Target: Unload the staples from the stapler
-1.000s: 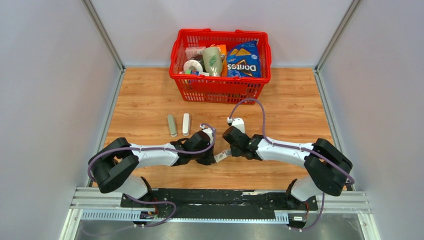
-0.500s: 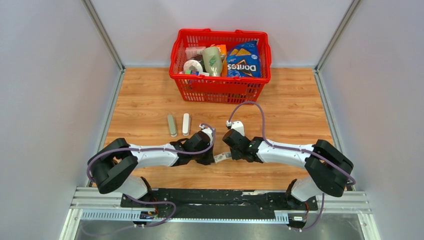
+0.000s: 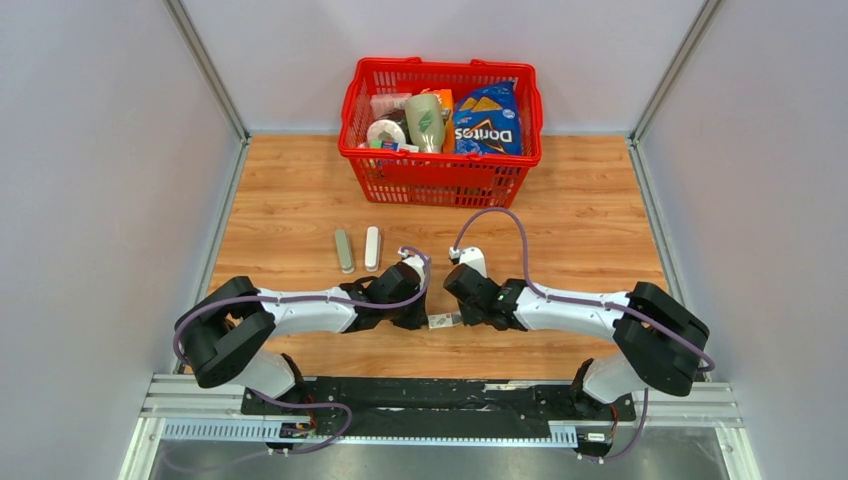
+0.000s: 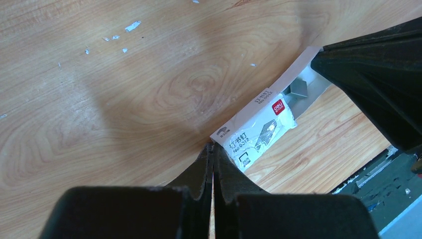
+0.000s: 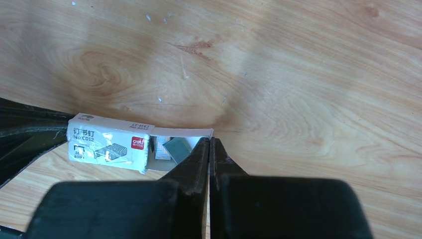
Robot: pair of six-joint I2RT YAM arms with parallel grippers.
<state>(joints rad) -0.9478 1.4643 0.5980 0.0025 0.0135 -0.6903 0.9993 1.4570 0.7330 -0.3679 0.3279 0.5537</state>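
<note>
A small white staple box [image 3: 443, 321] lies low over the wooden table between my two grippers. My left gripper [image 3: 424, 317] is shut on the corner of its printed sleeve [image 4: 259, 132], with the fingertips pinched together [image 4: 213, 145]. My right gripper [image 3: 463, 318] is shut on the end wall of the box's inner tray [image 5: 179, 132], which is slid partly out of the sleeve [image 5: 107, 144]. A grey strip of staples [image 5: 176, 148] lies in the tray and also shows in the left wrist view [image 4: 298, 88]. Two narrow stapler pieces, one grey [image 3: 344, 250] and one white [image 3: 372, 248], lie side by side further back.
A red basket [image 3: 440, 158] with a Doritos bag [image 3: 486, 120], a cup and other items stands at the back centre. Grey walls close in the table on the left and right. Small white flecks dot the wood.
The right gripper has moved toward the near edge. The staple box has gone from tilted to level, closer to the table. The left gripper has barely moved.
</note>
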